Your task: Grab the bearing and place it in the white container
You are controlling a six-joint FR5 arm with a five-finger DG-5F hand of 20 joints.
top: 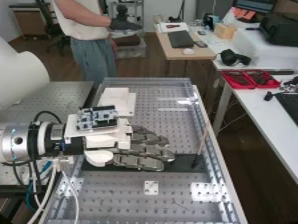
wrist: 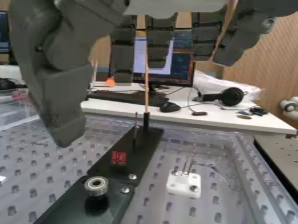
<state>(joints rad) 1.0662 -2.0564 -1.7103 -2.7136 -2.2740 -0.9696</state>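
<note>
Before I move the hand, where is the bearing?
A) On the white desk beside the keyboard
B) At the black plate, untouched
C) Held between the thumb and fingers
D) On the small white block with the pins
B: the bearing stands over the black plate, with the hand not touching it.

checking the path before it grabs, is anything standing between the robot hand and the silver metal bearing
Nothing visible stands between the dark grey robot hand and the silver bearing. The thin upright wooden stick is beyond the bearing, toward the far end of the long black base.
</note>
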